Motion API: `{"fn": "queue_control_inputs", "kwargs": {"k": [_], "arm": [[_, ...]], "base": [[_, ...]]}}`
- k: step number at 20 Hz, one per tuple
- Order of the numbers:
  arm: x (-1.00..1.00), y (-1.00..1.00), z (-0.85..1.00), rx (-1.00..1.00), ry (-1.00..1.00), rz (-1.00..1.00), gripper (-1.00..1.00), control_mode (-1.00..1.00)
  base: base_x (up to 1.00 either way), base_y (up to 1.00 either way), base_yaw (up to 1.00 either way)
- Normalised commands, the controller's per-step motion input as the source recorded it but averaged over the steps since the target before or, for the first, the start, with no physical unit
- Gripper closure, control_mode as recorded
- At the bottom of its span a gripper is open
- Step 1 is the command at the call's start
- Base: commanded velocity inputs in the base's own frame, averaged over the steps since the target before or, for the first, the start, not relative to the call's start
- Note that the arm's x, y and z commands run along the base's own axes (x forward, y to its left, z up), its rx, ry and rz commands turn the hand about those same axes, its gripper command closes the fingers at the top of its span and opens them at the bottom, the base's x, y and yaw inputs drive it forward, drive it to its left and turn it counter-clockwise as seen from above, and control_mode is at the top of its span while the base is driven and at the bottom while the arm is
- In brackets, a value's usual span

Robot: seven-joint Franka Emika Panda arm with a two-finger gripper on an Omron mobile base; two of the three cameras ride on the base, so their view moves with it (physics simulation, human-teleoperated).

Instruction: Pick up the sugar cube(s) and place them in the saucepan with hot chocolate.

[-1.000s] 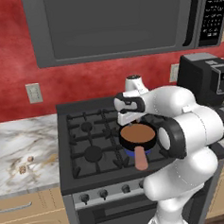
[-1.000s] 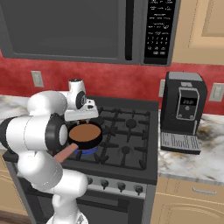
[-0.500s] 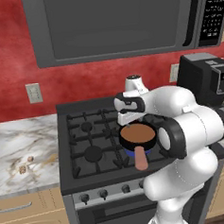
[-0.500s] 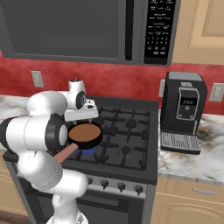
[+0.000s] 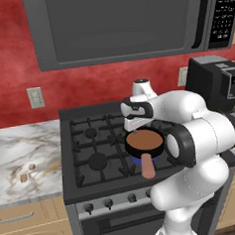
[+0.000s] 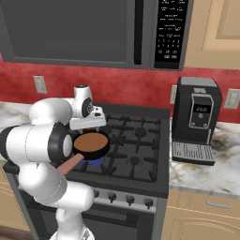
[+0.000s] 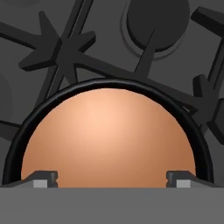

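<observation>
Sugar cubes (image 5: 27, 173) lay on the left counter (image 5: 22, 151), well apart from the saucepan (image 5: 144, 143); the gripper (image 7: 111, 178) hovered released above its brown liquid. Nothing sat between the fingertips (image 7: 43, 177).

end effector (image 7: 111, 178) fingers now spread wide, over saucepan (image 7: 109, 135)

We're looking at a home kitchen: a black gas stove (image 5: 102, 150) is sitting under a microwave (image 6: 93, 30), a coffee machine (image 6: 197, 119) is standing on the marble desk (image 5: 18, 156) at three o'clock, and a red backsplash (image 5: 16, 67) is running behind wooden cabinets (image 6: 215, 30).
</observation>
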Motion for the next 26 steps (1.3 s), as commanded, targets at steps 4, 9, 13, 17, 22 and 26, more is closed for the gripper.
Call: {"fn": "queue_control_inputs", "kwargs": {"k": [4,9,13,17,22,26], "arm": [[0.00,-0.11,0.00,0.00,-0.03,0.00,-1.00,-1.00],[-0.03,-0.03,0.08,0.01,-0.07,0.00,-1.00,-1.00],[-0.31,0.01,0.25,0.02,-0.12,0.00,-1.00,-1.00],[-0.60,0.04,0.38,0.05,-0.16,0.04,-1.00,-1.00],[-0.75,0.23,0.22,0.14,-0.14,0.09,-1.00,-1.00],[-0.64,0.60,0.06,0.13,-0.12,0.14,-1.00,-1.00]], "base": [[0.00,0.00,0.00],[0.00,0.00,0.00],[0.00,0.00,0.00],[0.00,0.00,0.00],[0.00,0.00,0.00],[0.00,0.00,0.00]]}}
